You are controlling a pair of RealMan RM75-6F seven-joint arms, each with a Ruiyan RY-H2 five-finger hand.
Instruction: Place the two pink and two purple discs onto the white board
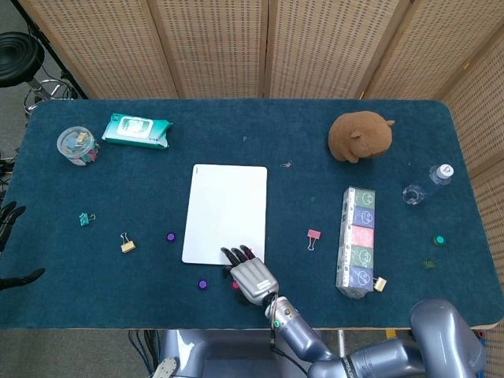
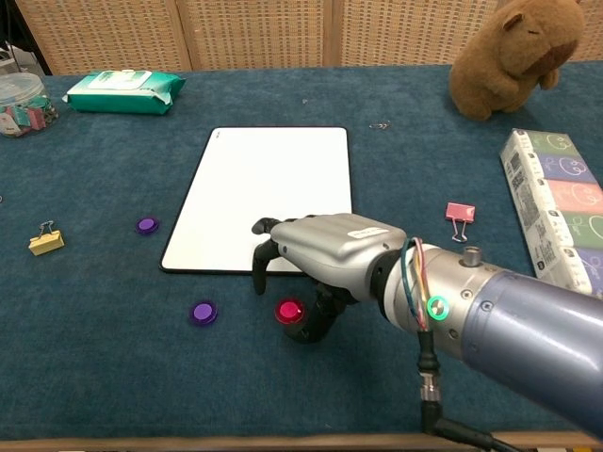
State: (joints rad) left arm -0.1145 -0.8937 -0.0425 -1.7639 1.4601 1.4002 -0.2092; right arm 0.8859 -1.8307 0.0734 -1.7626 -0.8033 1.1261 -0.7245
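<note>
Fingers (image 2: 267, 252) of the right hand (image 2: 316, 254) curl apart over the glossy pink disc (image 2: 288, 312), not yet clamped. White rectangular board (image 2: 264, 188) lies at twelve o'clock; pinching and lifting seems next.

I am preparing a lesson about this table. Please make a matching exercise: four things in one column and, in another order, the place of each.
Things:
1. brown plush toy
2. wet wipes pack
3. pink binder clip
4. yellow binder clip

Places:
A. back left of the table
B. between the white board and the box of tissue packs
C. back right of the table
D. left of the white board, near a purple disc

Pairs: 1-C, 2-A, 3-B, 4-D
</note>
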